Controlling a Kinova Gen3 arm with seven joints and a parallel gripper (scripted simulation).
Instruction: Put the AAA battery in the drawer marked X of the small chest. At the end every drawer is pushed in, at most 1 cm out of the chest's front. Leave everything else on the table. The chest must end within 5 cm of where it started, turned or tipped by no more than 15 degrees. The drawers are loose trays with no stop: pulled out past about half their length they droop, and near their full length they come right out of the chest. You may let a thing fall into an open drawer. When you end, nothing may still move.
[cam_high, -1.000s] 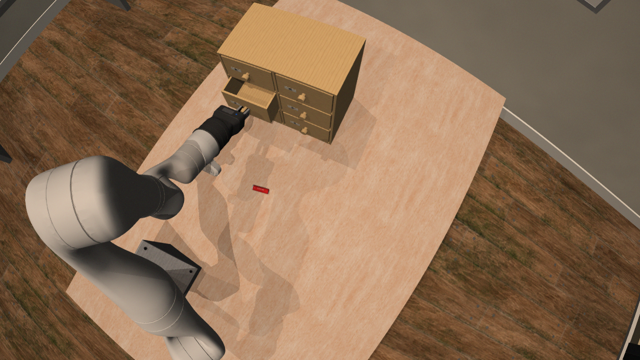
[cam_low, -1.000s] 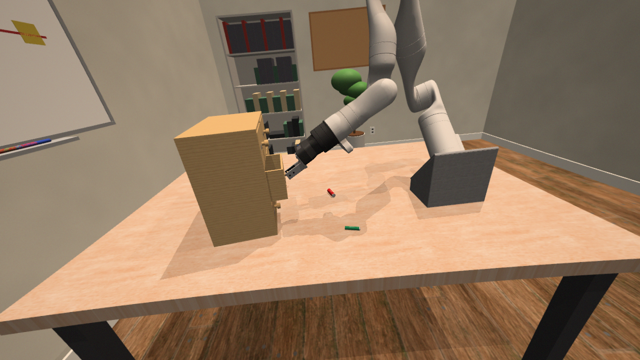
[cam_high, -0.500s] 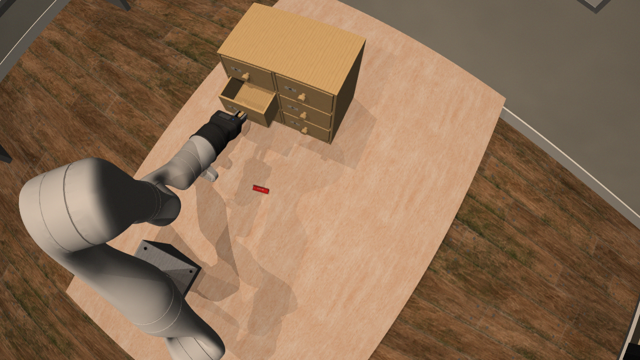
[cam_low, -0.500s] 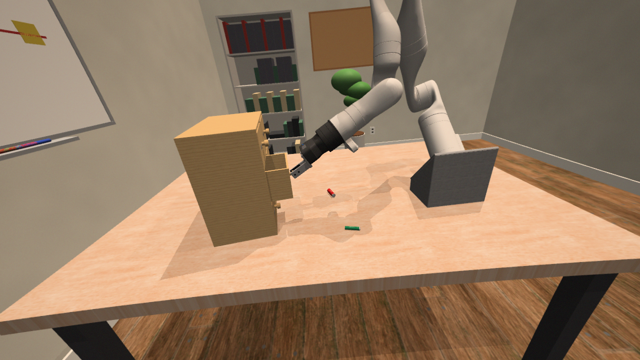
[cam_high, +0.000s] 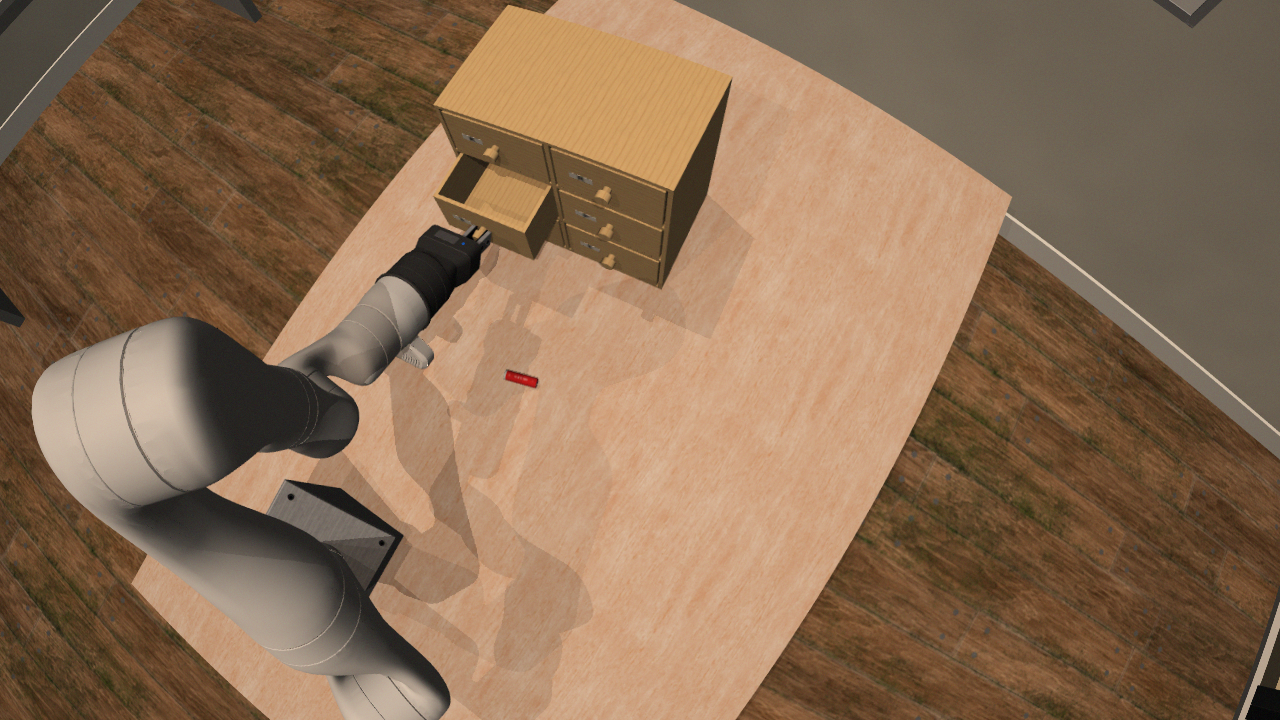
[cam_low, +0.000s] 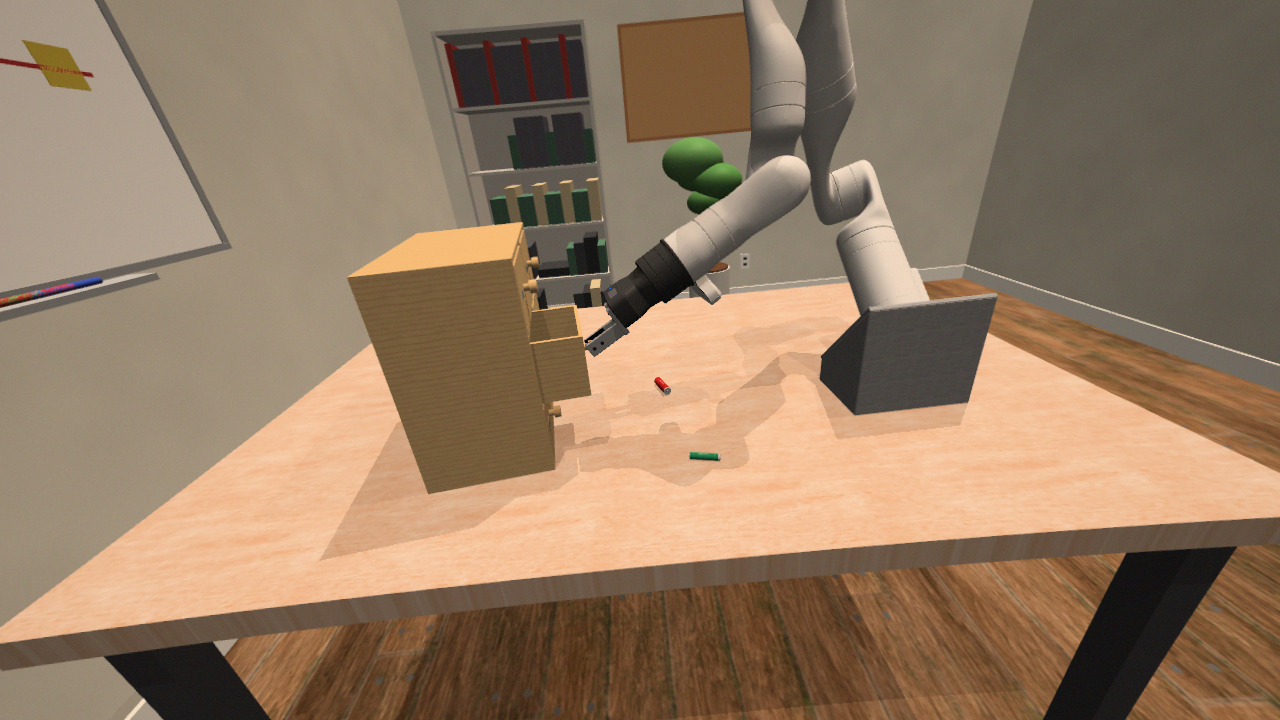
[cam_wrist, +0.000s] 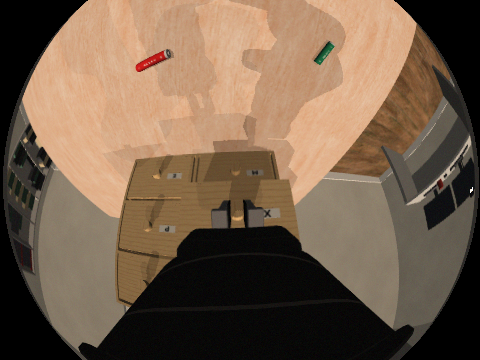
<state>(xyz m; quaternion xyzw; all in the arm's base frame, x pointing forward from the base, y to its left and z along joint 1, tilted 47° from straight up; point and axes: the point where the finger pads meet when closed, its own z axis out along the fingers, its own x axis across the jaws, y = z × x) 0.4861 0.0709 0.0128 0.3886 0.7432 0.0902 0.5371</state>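
Gripping the X drawer's (cam_high: 517, 234) (cam_low: 562, 368) (cam_wrist: 277, 192) knob (cam_high: 478, 232) (cam_wrist: 237, 217), the gripper (cam_high: 484, 236) (cam_low: 590, 346) (cam_wrist: 237, 209) stands narrowly parted.

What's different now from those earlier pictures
The open drawer has come further out of the chest, drawn by the gripper backing away from the front. No grip was visibly taken or released. The chest and red battery stayed put.
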